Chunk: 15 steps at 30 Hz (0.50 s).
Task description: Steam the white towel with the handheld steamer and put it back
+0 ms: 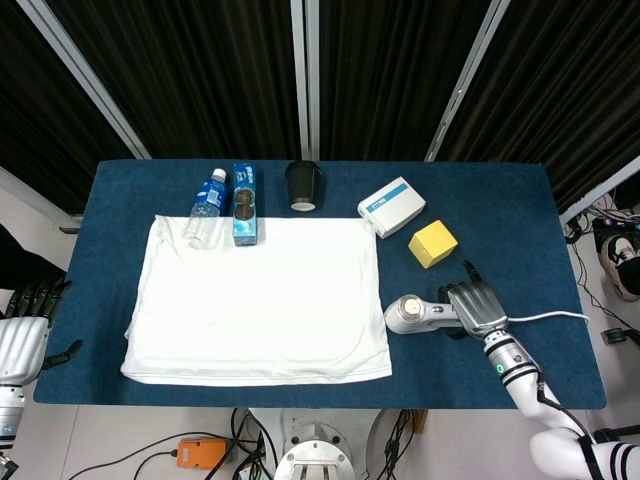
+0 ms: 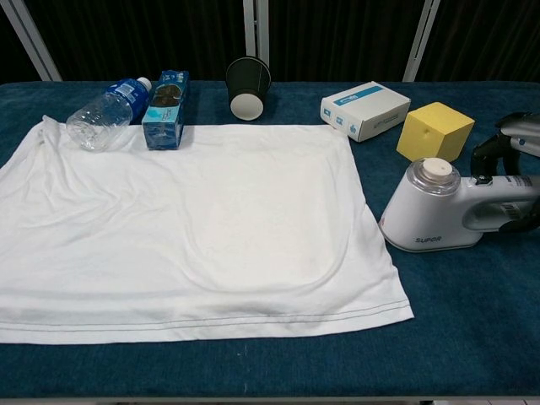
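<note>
The white towel [image 1: 260, 300] [image 2: 186, 219] lies spread flat over the left and middle of the blue table [image 1: 500, 190]. A white handheld steamer [image 1: 410, 313] [image 2: 430, 211] stands on its flat base just right of the towel, handle pointing right. My right hand [image 1: 478, 308] [image 2: 513, 133] is over that handle. Its fingers arch above the handle with a gap showing, and the thumb sits below. The steamer still rests on the table. My left hand [image 1: 20, 340] hangs off the table's left front corner, fingers apart, holding nothing.
Along the towel's far edge lie a water bottle [image 1: 205, 208] [image 2: 105, 110], a blue carton [image 1: 246, 204], a dark cup [image 1: 303, 186] and a white box [image 1: 391, 206]. A yellow cube [image 1: 432, 243] [image 2: 434, 131] sits just behind the steamer. The steamer's cord [image 1: 545, 318] runs right.
</note>
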Each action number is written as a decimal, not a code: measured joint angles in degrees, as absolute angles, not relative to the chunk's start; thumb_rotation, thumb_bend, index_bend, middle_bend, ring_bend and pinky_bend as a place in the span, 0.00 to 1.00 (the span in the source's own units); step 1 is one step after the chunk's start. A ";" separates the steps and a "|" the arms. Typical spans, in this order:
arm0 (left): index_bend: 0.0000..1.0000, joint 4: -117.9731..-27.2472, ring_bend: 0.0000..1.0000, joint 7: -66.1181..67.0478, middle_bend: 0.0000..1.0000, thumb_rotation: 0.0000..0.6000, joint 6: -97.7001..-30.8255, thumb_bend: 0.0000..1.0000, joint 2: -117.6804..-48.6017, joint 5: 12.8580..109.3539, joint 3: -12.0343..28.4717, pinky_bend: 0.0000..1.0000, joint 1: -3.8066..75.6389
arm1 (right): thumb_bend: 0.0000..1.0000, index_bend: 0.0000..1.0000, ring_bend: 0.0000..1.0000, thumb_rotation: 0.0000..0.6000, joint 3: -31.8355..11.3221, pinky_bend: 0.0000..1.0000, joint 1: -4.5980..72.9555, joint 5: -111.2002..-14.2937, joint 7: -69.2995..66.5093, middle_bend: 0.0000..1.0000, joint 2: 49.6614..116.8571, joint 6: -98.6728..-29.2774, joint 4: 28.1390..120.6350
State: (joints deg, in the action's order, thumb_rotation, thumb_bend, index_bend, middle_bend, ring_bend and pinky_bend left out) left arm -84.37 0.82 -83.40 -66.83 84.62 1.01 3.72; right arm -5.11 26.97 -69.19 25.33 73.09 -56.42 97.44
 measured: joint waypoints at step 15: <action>0.09 -84.59 0.00 0.96 0.07 1.00 -83.22 0.15 -66.80 84.22 0.81 0.00 3.43 | 0.18 0.62 0.61 1.00 -3.75 0.05 27.76 -67.27 22.37 0.61 73.18 -55.05 96.89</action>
State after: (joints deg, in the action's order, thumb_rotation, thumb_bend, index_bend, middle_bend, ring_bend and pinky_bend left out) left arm -84.59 0.96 -83.22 -66.80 84.22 0.81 3.43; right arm -3.75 27.76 -67.27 22.37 73.18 -55.05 96.89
